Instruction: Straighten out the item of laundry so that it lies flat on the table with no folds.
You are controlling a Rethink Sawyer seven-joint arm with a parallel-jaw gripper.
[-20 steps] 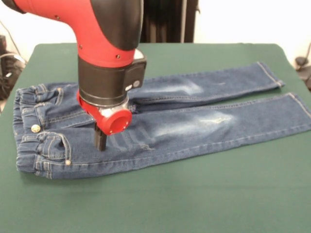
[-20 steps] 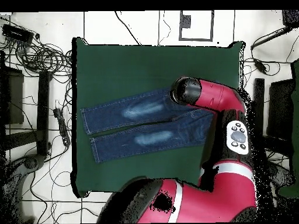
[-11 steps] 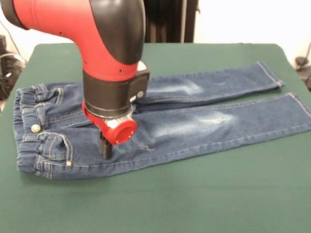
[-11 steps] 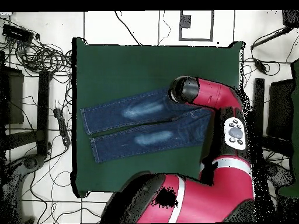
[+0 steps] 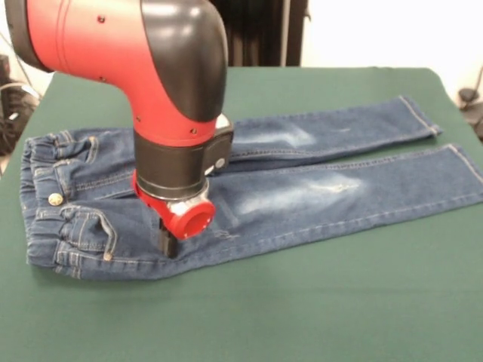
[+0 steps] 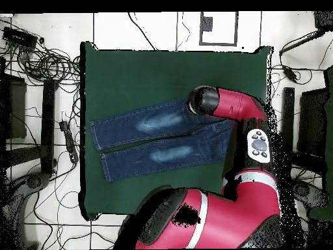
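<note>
The item of laundry, small blue jeans (image 5: 317,192), lies spread on the green table (image 5: 339,302). Its waistband is at the left and both legs run out to the right, side by side. My gripper (image 5: 166,245) reaches straight down from the red and black wrist (image 5: 181,204) onto the near hip of the jeans, just right of the front pocket. Only one black tip shows, touching the denim. In the overhead view the jeans (image 6: 156,137) lie across the table (image 6: 162,71), and the arm's wrist (image 6: 205,101) covers the gripper and the waistband end.
Cables and equipment (image 6: 45,65) lie on the floor around the table's edges. A dark stand (image 5: 260,34) rises behind the table's far edge. The arm's red body (image 6: 214,221) overhangs the table edge nearest the base.
My gripper has come down onto the hip of the jeans, with hardly any sideways movement. The jeans' outline is almost unchanged.
</note>
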